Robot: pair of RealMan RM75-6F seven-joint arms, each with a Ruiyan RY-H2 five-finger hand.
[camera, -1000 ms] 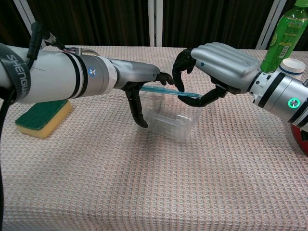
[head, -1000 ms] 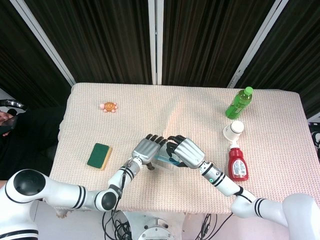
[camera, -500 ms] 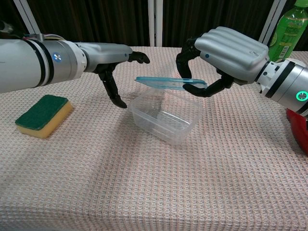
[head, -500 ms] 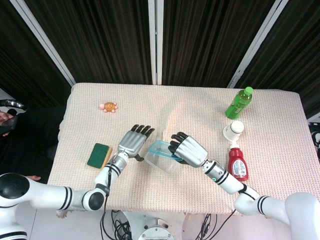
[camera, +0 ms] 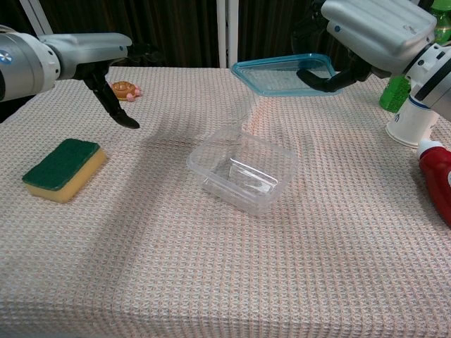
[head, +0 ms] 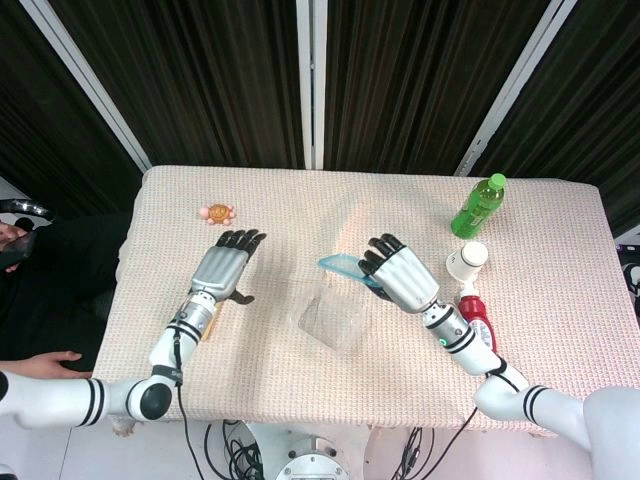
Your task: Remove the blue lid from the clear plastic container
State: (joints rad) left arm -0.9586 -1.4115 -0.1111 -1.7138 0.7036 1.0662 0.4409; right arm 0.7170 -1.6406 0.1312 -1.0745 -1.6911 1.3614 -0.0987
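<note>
Nearest, the tub sits open on the cloth around mid-table, nothing touching it. Above and beyond it, the right hand pinches the lid by its right edge between thumb and fingers, holding it in the air, tilted and well apart from the tub — so the lid looks to be off, and what remains is probably setting it down.

To do that well, I would keep the pinch firm and level the lid before lowering, since a thin lid held by one edge may twist or slip. Open cloth lies in front of the tub and between it and the sponge; the right side is tighter, with the cup, ketchup and green bottle close by the right forearm.

Farther left, the left hand hovers over the cloth, fingers spread, holding nothing — clear of the tub. A small toy lies beyond it.
</note>
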